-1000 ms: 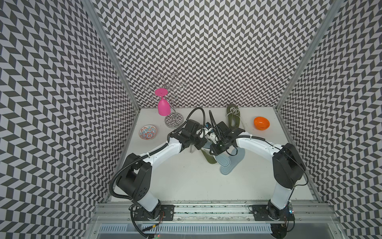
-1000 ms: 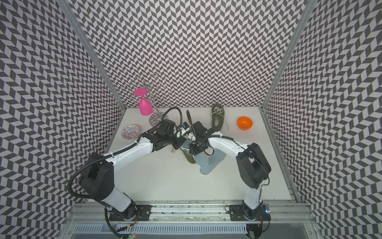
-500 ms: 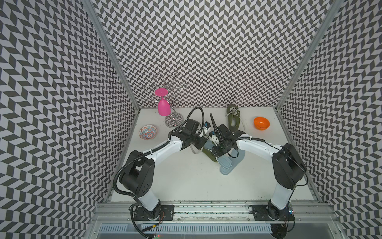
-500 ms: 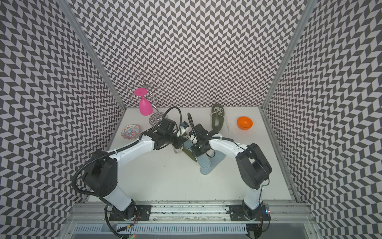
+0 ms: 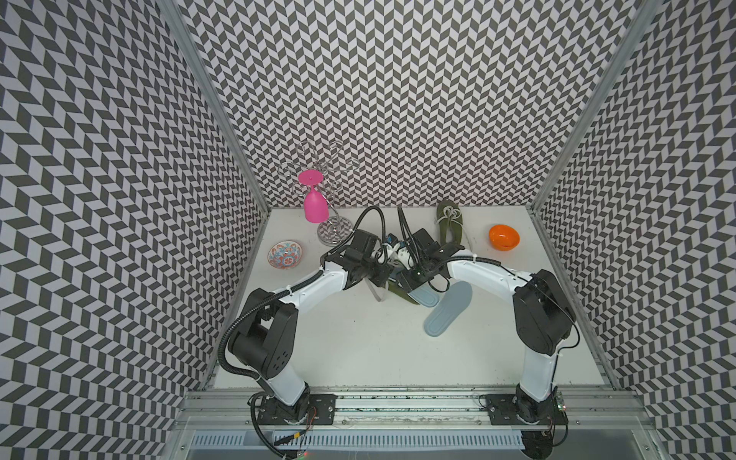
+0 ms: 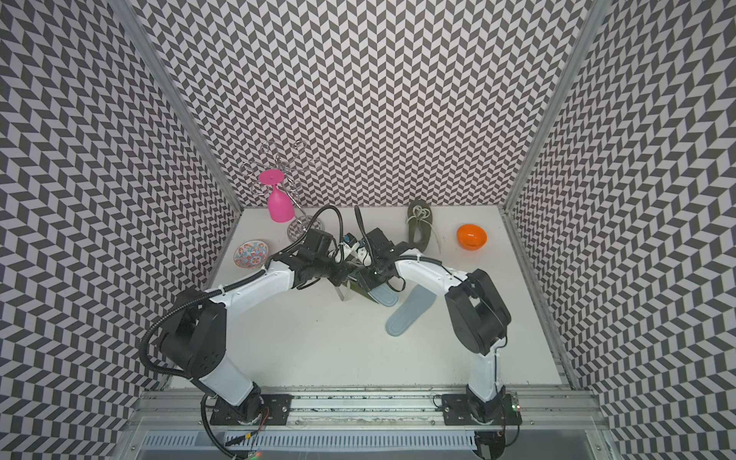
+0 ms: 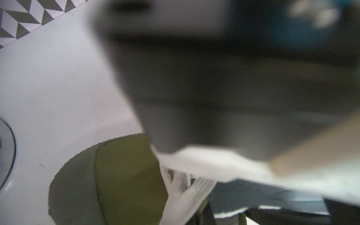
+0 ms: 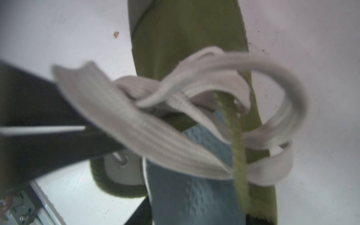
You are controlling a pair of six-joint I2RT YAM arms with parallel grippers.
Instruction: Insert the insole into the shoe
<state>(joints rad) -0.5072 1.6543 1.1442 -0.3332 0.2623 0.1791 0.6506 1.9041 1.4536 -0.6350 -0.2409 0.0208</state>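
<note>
Dimpled blue insole (image 8: 194, 194) pokes from olive shoe (image 8: 185, 39); left tool (image 5: 381, 279) closed, right tool (image 5: 411, 285) unclear.

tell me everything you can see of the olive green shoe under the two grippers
The olive green fabric shoe is a low lace-up with a grey toe cap and flat pale laces, loosely looped. It lies near the middle of the white table, largely covered from above. A blue-grey textured insole sits partly inside, its end sticking out of the opening.
</note>
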